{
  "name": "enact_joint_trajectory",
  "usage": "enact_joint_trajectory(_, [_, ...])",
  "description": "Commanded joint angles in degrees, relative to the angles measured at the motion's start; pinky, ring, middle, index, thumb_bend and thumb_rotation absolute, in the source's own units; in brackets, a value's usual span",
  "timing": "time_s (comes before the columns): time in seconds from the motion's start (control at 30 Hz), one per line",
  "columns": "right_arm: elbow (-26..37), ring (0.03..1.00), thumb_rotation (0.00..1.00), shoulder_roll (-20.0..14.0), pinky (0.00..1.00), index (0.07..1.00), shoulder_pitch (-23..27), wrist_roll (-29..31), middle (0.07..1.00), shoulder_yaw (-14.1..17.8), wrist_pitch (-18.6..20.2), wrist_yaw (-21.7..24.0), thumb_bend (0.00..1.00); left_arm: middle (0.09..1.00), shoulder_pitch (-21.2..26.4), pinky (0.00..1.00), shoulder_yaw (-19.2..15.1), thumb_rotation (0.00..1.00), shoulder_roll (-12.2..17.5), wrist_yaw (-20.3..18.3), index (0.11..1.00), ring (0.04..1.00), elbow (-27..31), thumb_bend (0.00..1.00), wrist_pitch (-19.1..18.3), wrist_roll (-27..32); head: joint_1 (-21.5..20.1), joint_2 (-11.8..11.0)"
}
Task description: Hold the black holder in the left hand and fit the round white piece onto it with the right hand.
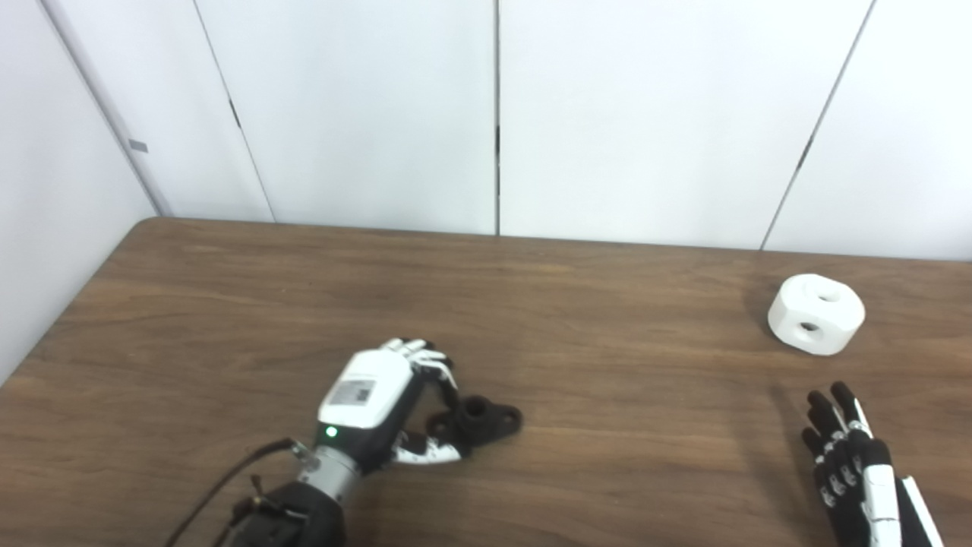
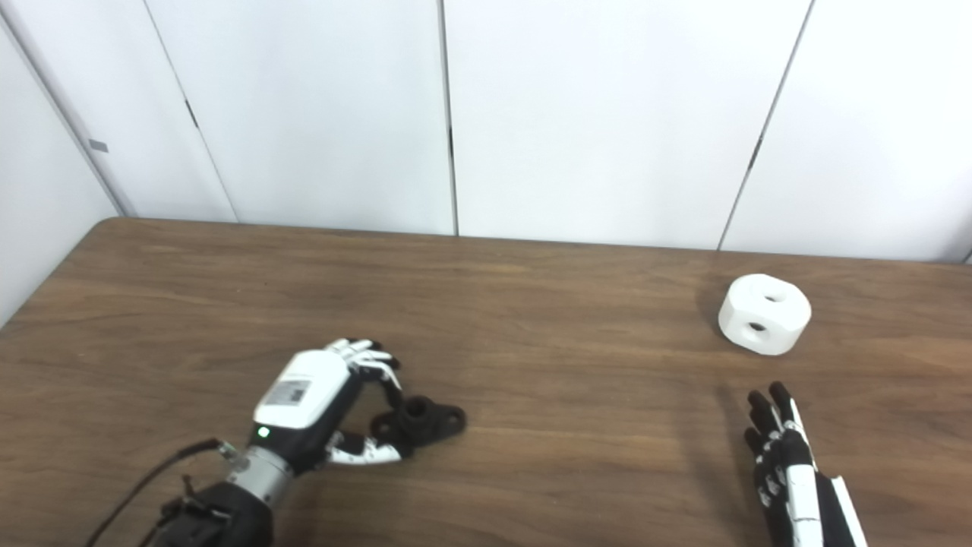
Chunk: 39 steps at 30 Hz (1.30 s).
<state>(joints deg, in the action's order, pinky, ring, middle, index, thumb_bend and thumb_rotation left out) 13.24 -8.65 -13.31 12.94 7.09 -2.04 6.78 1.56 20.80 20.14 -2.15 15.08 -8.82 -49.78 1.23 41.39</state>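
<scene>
The black holder (image 1: 486,419) is held in my left hand above the wooden table (image 1: 592,319), front and left of centre, with a short raised socket on top. My left hand (image 1: 387,399) curls around its left end, fingers over the top and thumb (image 1: 429,453) at the near side, holding it. The round white piece (image 1: 816,314), a chunky block with holes in its top and side, rests at the far right of the table. My right hand (image 1: 847,452) is open near the front right edge, fingers stretched toward the white piece, about a hand's length short of it.
White wall panels (image 1: 493,114) rise right behind the table's far edge. The table's left edge (image 1: 68,311) runs diagonally well to the left of my left arm. A black cable (image 1: 220,486) trails from the left wrist.
</scene>
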Motion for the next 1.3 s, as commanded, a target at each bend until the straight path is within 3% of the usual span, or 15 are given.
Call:
enact_joint_trajectory(0.0, [1.6,1.000,0.96,0.9,1.00,1.000,-0.6,0.1,0.963,-0.3,0.5,-0.3,0.59,0.783,-0.2,0.92,1.0,0.06,-0.9,-0.9,0.486,0.894,2.2,0.52,1.4,-1.3,-0.1,0.4])
enact_joint_trajectory(0.27, [3.3,0.996,0.94,0.8,1.00,0.990,-0.9,0.3,0.961,-0.4,1.4,-0.7,0.61,0.775,-2.6,0.89,3.8,0.06,-4.4,0.6,0.486,0.870,-0.2,0.52,4.4,-3.9,-0.9,1.7])
enact_joint_trajectory(0.47, [4.1,0.993,0.94,0.5,1.00,0.981,-1.1,0.8,0.955,0.0,2.1,-0.8,0.62,0.781,-4.1,0.91,3.8,0.06,-5.8,0.2,0.487,0.885,-0.2,0.52,3.6,-5.0,-1.9,2.1])
enact_joint_trajectory(0.63, [4.2,0.979,0.91,0.0,1.00,0.959,-1.2,1.3,0.952,0.8,1.5,-0.8,0.57,0.789,-5.1,0.92,3.9,0.06,-6.1,0.0,0.487,0.897,0.2,0.52,3.4,-6.0,-2.7,2.0])
enact_joint_trajectory(1.0, [5.8,0.947,0.56,0.2,0.99,0.894,-0.1,-4.2,0.910,3.0,0.5,-4.6,0.58,0.789,-6.6,0.91,3.6,0.06,-6.2,0.2,0.487,0.893,0.8,0.52,3.3,-8.4,-6.4,0.5])
enact_joint_trajectory(1.13, [9.6,0.924,0.46,-0.5,0.94,0.860,2.0,-7.9,0.892,4.0,5.4,-7.3,0.62,0.788,-6.9,0.91,3.3,0.06,-5.9,0.5,0.487,0.891,0.9,0.52,3.8,-8.2,-8.9,-0.2])
enact_joint_trajectory(1.27, [11.9,0.943,0.46,-3.4,0.96,0.882,5.6,-16.3,0.894,4.1,9.7,-8.8,0.66,0.794,-7.2,0.93,2.8,0.06,-5.8,0.4,0.487,0.895,0.9,0.52,4.2,-7.1,-11.3,-0.8])
